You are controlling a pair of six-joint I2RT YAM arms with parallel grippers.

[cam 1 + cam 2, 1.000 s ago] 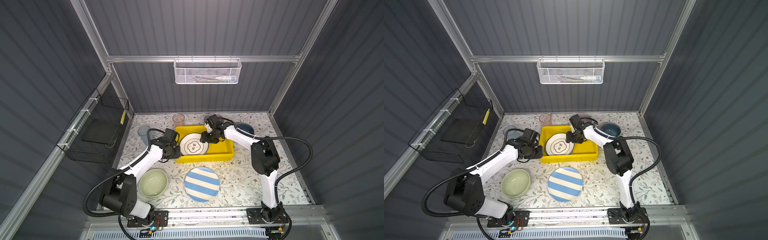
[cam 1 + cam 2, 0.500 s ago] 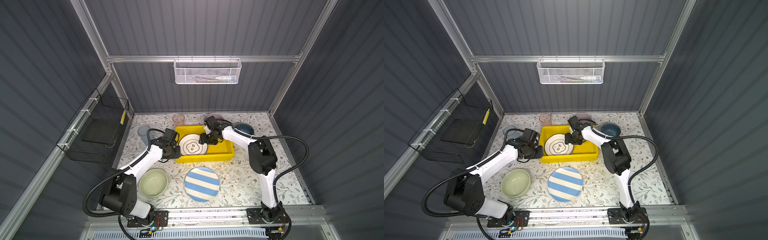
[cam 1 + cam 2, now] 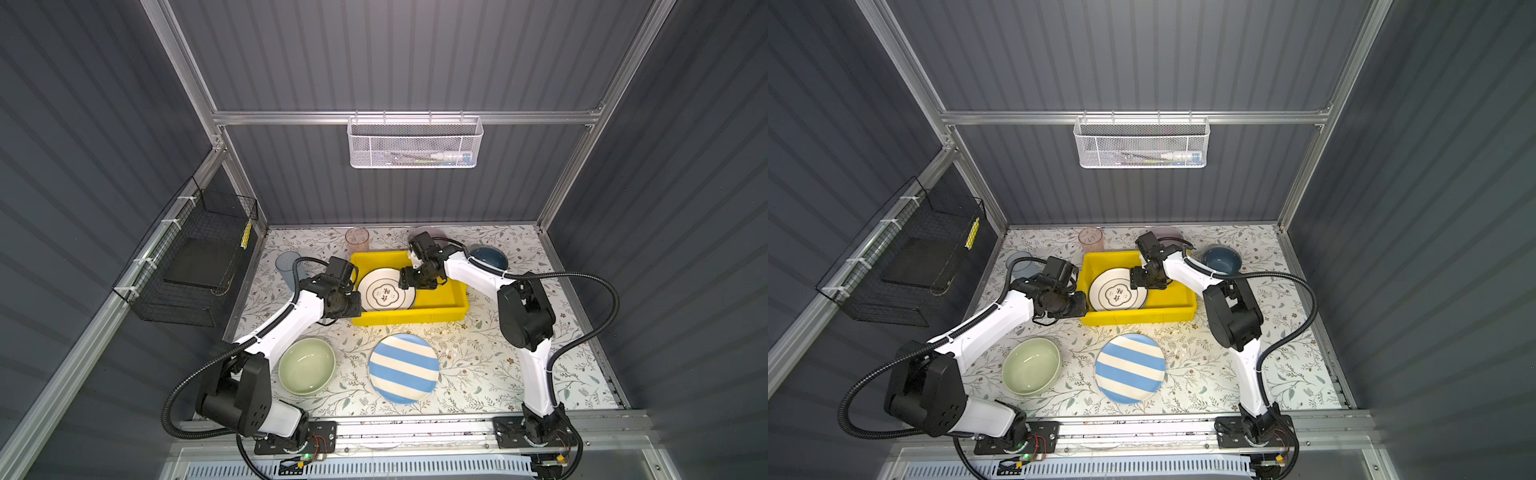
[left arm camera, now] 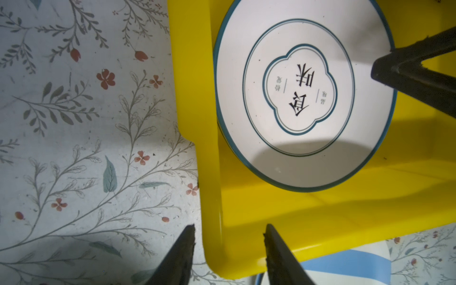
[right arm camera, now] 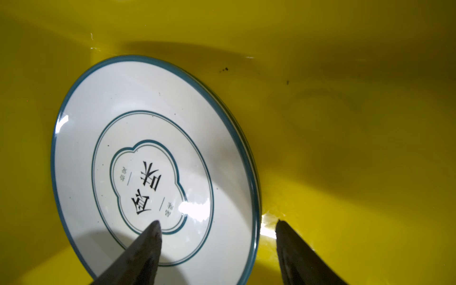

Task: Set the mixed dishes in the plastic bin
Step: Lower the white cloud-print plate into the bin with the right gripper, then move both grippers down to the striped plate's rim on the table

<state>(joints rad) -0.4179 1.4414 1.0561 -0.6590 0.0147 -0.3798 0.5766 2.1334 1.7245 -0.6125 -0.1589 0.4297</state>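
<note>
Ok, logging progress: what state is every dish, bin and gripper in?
yellow bin, holding lettered plate
lettered plate, inside yellow bin
striped plate, on table
green bowl, empty, on table
blue bowl, on table
lilac bowl, partly hidden
pink tumbler, upright
blue tumbler, upright
left gripper, open
right gripper, open

"食味" on the lettered plate [image 4: 306, 96]

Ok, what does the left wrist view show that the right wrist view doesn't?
Only the left wrist: the floral mat, the bin from outside with its rim and corner, a sliver of the striped plate, and the other arm's jaws reaching over the lettered plate.
Only the right wrist: the bin's inner wall and floor close up, with dark specks on them.
Both: the lettered plate lying in the bin, and that arm's own jaws open in the foreground.
</note>
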